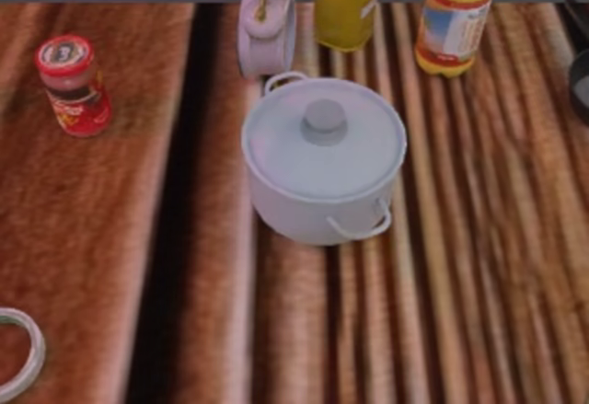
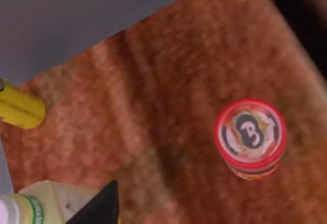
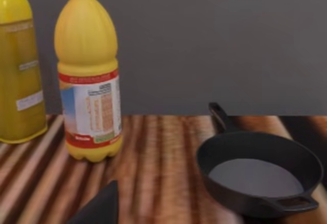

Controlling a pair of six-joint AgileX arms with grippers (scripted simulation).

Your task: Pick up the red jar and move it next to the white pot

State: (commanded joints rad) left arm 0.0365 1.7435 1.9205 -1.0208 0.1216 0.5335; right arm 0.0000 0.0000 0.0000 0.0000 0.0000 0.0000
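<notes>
1. The red jar (image 1: 72,85) stands upright at the far left of the tabletop (image 1: 110,266), well apart from the white pot (image 1: 322,157).
2. The white pot sits near the middle, lid on.
3. Behind it stand a small pale pink alarm clock and 2 yellow bottles (image 1: 456,13).
4. Our left wrist view looks down on the jar's lid; a dark tip of our left fingers (image 2: 99,208) shows, and we cannot tell their state.
5. Our right wrist view shows a black pan (image 3: 258,175) and our right fingers (image 3: 99,206); again we cannot tell.
</notes>
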